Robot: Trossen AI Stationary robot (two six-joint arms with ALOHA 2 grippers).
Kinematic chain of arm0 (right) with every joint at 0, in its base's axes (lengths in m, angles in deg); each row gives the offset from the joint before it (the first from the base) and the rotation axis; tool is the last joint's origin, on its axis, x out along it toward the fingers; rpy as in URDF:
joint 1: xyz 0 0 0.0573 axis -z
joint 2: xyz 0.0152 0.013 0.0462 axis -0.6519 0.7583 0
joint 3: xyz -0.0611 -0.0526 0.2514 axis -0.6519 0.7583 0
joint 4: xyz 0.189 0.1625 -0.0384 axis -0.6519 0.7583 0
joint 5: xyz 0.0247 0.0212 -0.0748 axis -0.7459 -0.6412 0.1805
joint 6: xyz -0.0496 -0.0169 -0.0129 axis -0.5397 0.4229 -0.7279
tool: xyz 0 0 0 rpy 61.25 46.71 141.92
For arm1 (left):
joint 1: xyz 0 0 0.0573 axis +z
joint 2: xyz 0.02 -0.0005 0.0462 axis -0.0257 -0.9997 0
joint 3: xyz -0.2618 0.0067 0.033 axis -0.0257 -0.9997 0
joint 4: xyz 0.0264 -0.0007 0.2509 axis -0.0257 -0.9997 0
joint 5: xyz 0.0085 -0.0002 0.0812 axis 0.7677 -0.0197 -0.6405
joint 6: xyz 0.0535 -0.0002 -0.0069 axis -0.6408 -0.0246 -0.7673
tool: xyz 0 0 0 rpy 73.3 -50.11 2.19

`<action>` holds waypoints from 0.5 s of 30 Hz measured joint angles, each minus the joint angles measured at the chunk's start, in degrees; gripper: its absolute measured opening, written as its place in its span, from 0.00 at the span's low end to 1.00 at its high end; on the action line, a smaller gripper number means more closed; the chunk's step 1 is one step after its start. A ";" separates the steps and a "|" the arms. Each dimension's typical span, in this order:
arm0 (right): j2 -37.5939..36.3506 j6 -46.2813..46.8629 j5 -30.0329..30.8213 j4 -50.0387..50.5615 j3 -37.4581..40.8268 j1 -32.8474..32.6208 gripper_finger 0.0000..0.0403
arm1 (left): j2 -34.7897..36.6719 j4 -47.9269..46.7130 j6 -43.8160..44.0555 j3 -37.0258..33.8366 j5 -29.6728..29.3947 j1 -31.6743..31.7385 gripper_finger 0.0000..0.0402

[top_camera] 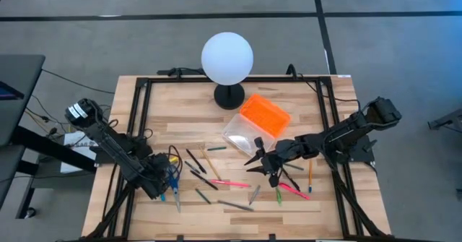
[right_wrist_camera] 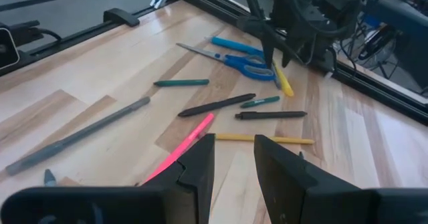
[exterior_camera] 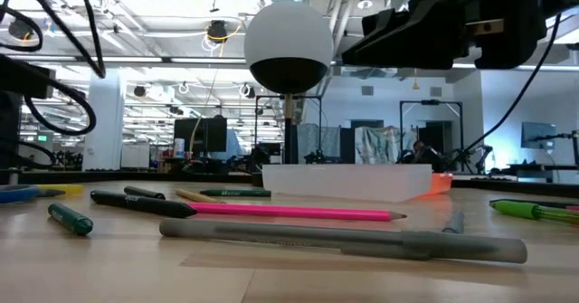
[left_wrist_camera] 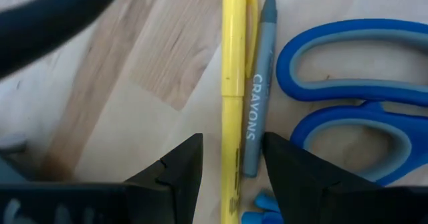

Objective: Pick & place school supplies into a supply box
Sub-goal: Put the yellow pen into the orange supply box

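Now, your worktop (top_camera: 303,108) carries the supply box (top_camera: 256,123) at centre, orange lid up, well apart from the left end effector (left_wrist_camera: 231,167). That one hangs open over a yellow marker (left_wrist_camera: 233,63), one finger on each side; its long axis runs straight out between them, with a grey crayon (left_wrist_camera: 257,83) and blue scissors (left_wrist_camera: 348,97) just beside. Your right end effector (right_wrist_camera: 234,160) is empty and partly open above the pink pencil (right_wrist_camera: 177,150).

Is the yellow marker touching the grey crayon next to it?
Touching. The left wrist view shows the yellow marker and grey crayon lying side by side with no wood visible between them near the crayon's lower end.
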 joint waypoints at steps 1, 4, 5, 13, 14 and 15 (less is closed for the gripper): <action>0.00 0.00 -0.02 0.02 0.00 0.00 0.25 | 0.07 1.04 0.04 -0.70 0.05 0.01 0.39; 0.00 0.21 -0.04 0.02 0.00 0.00 0.25 | 0.15 1.99 0.31 -1.49 0.04 0.03 0.39; 0.00 0.33 -0.04 0.02 0.00 -0.01 0.25 | 0.19 1.99 0.32 -1.51 0.04 0.03 0.39; -0.02 0.57 -0.04 0.02 0.00 -0.09 0.25 | 0.29 2.57 0.18 -1.49 -1.10 1.64 0.39; -0.02 0.57 -0.04 0.02 0.00 -0.10 0.25 | 0.29 2.78 -0.16 -1.49 -1.00 2.12 0.39; -0.02 0.65 -0.04 0.02 0.00 -0.11 0.25 | 0.29 2.95 -0.45 -1.49 -0.94 2.56 0.39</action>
